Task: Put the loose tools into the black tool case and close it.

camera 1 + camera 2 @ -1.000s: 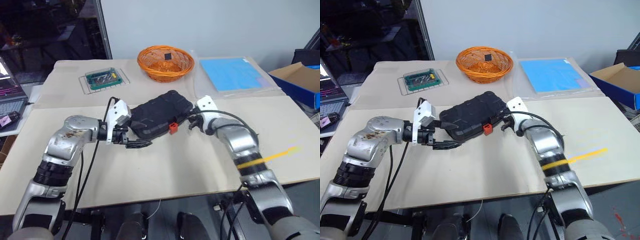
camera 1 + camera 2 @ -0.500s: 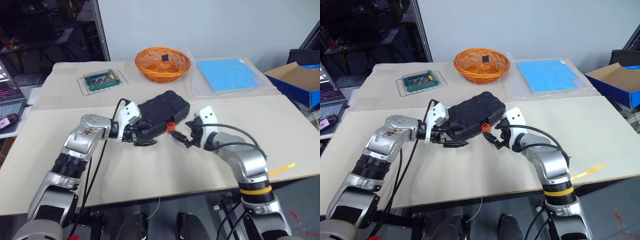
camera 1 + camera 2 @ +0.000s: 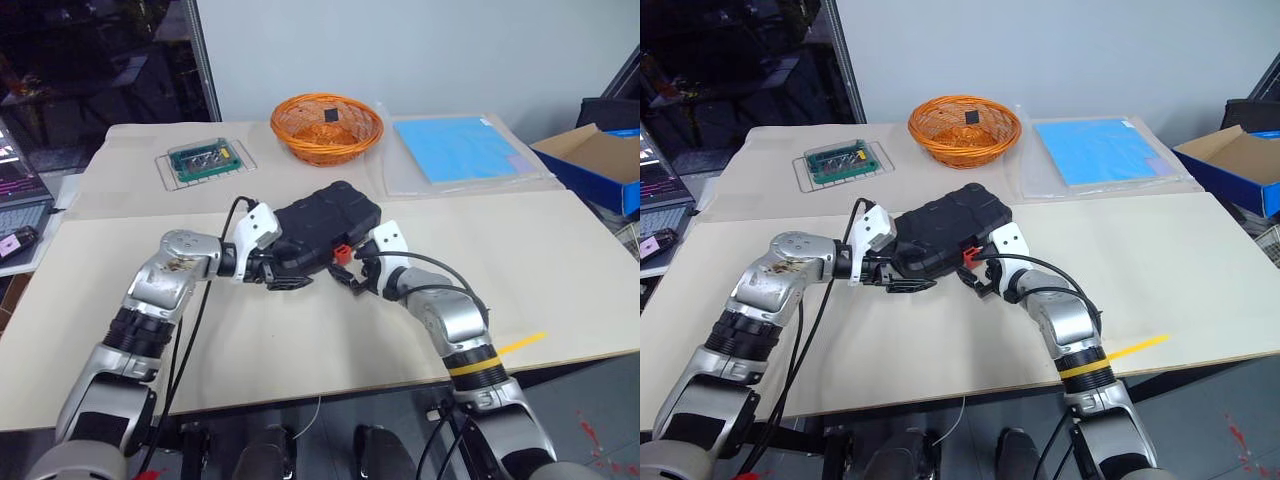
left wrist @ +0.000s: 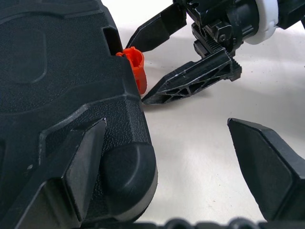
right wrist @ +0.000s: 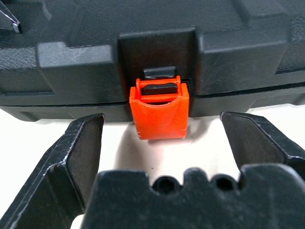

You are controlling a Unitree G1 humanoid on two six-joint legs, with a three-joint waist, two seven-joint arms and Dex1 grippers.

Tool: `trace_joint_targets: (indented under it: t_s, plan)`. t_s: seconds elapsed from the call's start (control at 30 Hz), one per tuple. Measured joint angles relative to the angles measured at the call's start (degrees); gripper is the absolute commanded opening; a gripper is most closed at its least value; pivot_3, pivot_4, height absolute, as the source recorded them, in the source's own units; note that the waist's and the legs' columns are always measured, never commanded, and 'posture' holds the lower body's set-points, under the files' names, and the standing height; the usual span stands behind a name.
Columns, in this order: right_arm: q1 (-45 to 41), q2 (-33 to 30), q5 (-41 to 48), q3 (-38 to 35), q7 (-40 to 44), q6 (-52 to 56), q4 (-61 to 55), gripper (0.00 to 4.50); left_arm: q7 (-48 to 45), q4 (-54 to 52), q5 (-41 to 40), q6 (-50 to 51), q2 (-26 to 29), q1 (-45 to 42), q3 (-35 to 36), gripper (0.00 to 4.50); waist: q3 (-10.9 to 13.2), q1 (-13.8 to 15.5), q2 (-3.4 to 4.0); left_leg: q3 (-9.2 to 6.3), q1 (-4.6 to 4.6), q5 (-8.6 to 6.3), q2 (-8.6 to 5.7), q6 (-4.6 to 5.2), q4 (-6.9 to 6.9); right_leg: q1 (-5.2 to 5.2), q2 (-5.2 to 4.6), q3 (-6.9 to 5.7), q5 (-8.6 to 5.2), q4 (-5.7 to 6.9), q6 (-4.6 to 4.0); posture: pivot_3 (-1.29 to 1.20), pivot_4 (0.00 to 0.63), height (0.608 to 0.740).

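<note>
At the far left edge of the head view, a laptop (image 3: 20,190) sits on a side surface. On the beige table (image 3: 300,340), in the upper left, lies a clear tray (image 3: 207,160) with green bits inside.

Left of centre, the left gripper (image 3: 290,281) reaches in toward the case (image 3: 325,225). Its fingers are spread wide and hold nothing. In the left wrist view one finger (image 4: 71,176) lies against the near rounded corner of the case, and the other (image 4: 267,162) stands off over bare table.

The case sits at the centre of the frame, closed, lid down, tilted so its long side runs from lower left to upper right. An orange latch (image 3: 342,253) sticks out from its front edge. No loose tools are visible on the table.

Above the case, at the top centre, is an orange basket (image 3: 326,126) with a small dark object inside.

Just right of the latch, the right gripper (image 3: 351,277) points at the case front. Its jaws are wide open and empty. In the right wrist view the latch (image 5: 159,110) hangs between the two fingers, not touched by either, with its lower flap out from the case edge.

In the upper right lies a blue sheet (image 3: 460,148) in a clear sleeve. At the right edge stands an open blue box (image 3: 595,165). A yellow strip (image 3: 520,345) of tape trails from the right arm in the lower right.
</note>
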Motion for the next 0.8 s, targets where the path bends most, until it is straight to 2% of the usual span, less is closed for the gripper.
trace_joint_targets:
  t_s: [0.07,0.3,0.33,0.8]
  plan:
    - [0.0,0.0,0.0,0.0,0.3,-0.4,0.4,3.75,0.0,0.0,0.0,-0.1,0.0,0.2,0.2,4.36,0.0,0.0,0.0,0.0,0.0,0.0,0.0,0.0,0.0,0.0,0.0,0.0,0.0,0.0,0.0,0.0,0.15,0.74]
    - [0.0,0.1,-0.1,0.0,1.4,-0.6,1.4,1.32,-0.1,-0.1,0.0,-1.0,0.1,0.9,0.7,4.36,0.0,0.0,0.0,0.0,0.01,0.0,0.0,0.0,0.0,0.0,0.0,0.0,0.0,0.0,-0.01,0.0,0.15,0.74]
    - [-0.1,0.1,-0.1,0.0,1.6,-0.7,1.4,1.17,-0.1,-0.1,0.0,-1.3,0.1,1.0,0.7,4.36,0.0,0.0,0.0,0.0,0.01,0.0,0.01,0.0,0.0,0.0,0.0,0.0,0.0,0.01,-0.01,0.0,0.15,0.74]
    - [-0.1,-3.1,-1.2,1.5,2.5,5.2,-6.1,1.15,0.6,-3.0,0.0,0.5,0.3,1.6,0.9,4.36,0.0,0.2,0.01,0.0,-0.04,-0.01,0.0,-0.01,0.0,-0.04,-0.01,0.0,-0.03,-0.02,0.0,0.0,0.15,0.74]
